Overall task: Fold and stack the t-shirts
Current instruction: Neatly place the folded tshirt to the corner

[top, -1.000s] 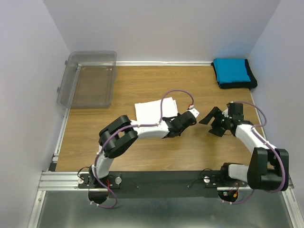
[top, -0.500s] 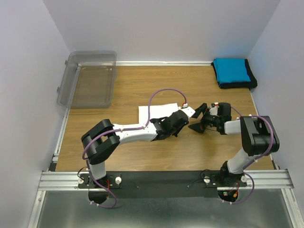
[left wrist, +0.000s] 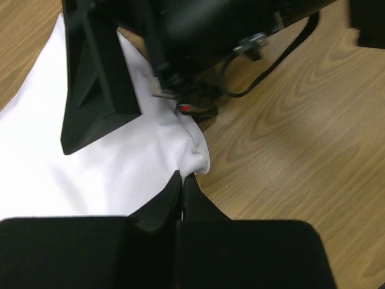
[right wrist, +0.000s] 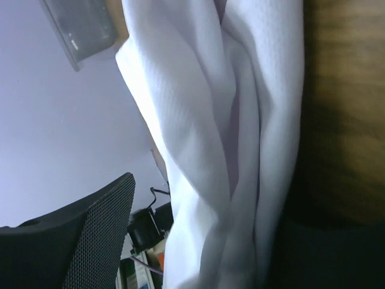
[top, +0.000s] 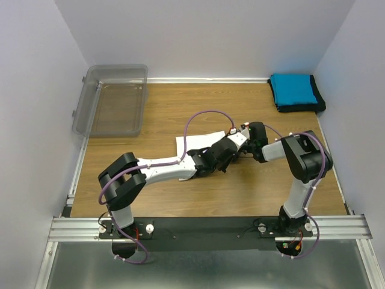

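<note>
The white t-shirt [top: 194, 142] lies folded in the middle of the desk [top: 180, 102], with the left pincer [left wrist: 181, 182] pressed together on the puckered corner at its right edge. The right pincer [top: 249, 141] sits at that same edge, fingers spread with folds of white cloth between them. The blue t-shirt [top: 293, 89] rests on the black t-shirt [top: 301, 109] in the upper right corner.
</note>
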Controlling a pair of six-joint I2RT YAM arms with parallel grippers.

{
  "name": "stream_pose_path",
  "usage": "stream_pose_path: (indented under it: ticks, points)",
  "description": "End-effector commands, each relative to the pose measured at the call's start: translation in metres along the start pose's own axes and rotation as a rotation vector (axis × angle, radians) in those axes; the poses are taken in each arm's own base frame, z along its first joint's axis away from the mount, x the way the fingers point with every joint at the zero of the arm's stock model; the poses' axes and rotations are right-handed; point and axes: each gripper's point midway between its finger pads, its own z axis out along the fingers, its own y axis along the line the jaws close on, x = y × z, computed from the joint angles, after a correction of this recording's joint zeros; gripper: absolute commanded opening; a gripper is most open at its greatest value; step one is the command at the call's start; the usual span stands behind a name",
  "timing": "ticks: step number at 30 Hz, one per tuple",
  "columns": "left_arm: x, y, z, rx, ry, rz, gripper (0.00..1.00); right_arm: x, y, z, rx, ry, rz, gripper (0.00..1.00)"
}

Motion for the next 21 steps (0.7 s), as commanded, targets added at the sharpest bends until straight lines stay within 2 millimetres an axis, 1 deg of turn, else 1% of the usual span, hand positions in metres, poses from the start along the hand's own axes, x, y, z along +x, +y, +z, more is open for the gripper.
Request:
stream_pose_path:
  ticks: [1, 2, 3, 4, 5, 6, 7, 8, 9, 10, 11, 12, 13, 14, 16, 17, 18, 19, 20, 21]
  points:
    - [-0.013, -0.014, -0.007, 0.050, -0.045, -0.036, 0.04, -0.002, -0.057, 0.013, 0.258, -0.025, 0.001, 0.72]
    - [-0.013, -0.018, -0.007, 0.056, -0.045, -0.036, 0.05, -0.005, -0.057, 0.015, 0.273, -0.032, -0.027, 0.60]
    - [-0.014, -0.020, -0.008, 0.059, -0.047, -0.040, 0.05, -0.008, -0.058, 0.014, 0.286, -0.034, -0.062, 0.52]
    - [-0.019, -0.023, -0.008, 0.064, -0.055, -0.054, 0.07, -0.012, -0.054, 0.014, 0.295, -0.039, -0.080, 0.43]
    - [-0.021, -0.024, -0.008, 0.066, -0.057, -0.064, 0.09, -0.016, -0.055, 0.013, 0.313, -0.054, -0.098, 0.25]
    - [-0.023, -0.025, -0.008, 0.065, -0.058, -0.076, 0.16, -0.019, -0.053, 0.011, 0.330, -0.052, -0.136, 0.18]
    - [-0.027, -0.025, -0.009, 0.062, -0.061, -0.093, 0.20, -0.022, -0.055, 0.009, 0.350, -0.065, -0.157, 0.07]
    - [-0.028, -0.025, -0.009, 0.059, -0.061, -0.098, 0.23, -0.024, -0.055, 0.009, 0.358, -0.064, -0.175, 0.02]
    - [-0.029, -0.024, -0.008, 0.046, -0.061, -0.105, 0.26, -0.026, -0.055, 0.007, 0.365, -0.061, -0.218, 0.01]
    - [-0.032, -0.022, -0.009, 0.037, -0.060, -0.113, 0.33, -0.029, -0.054, 0.006, 0.381, -0.065, -0.236, 0.00]
    - [-0.034, -0.020, -0.009, 0.019, -0.062, -0.122, 0.45, -0.029, -0.056, 0.003, 0.402, -0.056, -0.269, 0.00]
    - [-0.035, -0.018, -0.011, 0.009, -0.060, -0.127, 0.45, -0.034, -0.054, 0.003, 0.403, -0.066, -0.303, 0.01]
    - [-0.037, -0.015, -0.011, -0.003, -0.058, -0.133, 0.56, -0.035, -0.055, 0.000, 0.429, -0.064, -0.319, 0.01]
    - [-0.038, -0.011, -0.013, -0.017, -0.050, -0.138, 0.61, -0.046, -0.052, -0.003, 0.460, -0.096, -0.353, 0.00]
    - [-0.044, 0.001, -0.020, -0.047, -0.059, -0.175, 0.68, -0.057, -0.052, -0.010, 0.516, -0.107, -0.431, 0.00]
    - [-0.043, 0.017, -0.024, -0.076, -0.053, -0.203, 0.68, -0.076, -0.045, -0.013, 0.548, -0.157, -0.474, 0.01]
    - [-0.042, 0.030, -0.026, -0.103, -0.051, -0.228, 0.68, -0.087, -0.042, -0.018, 0.576, -0.171, -0.537, 0.00]
    - [-0.039, 0.041, -0.028, -0.124, -0.048, -0.267, 0.69, -0.093, -0.044, -0.023, 0.620, -0.175, -0.559, 0.01]
    - [-0.030, 0.069, -0.032, -0.170, -0.040, -0.309, 0.69, -0.111, -0.043, -0.032, 0.675, -0.226, -0.592, 0.01]
    - [-0.025, 0.083, -0.035, -0.190, -0.035, -0.340, 0.70, -0.131, -0.032, -0.036, 0.702, -0.251, -0.674, 0.00]
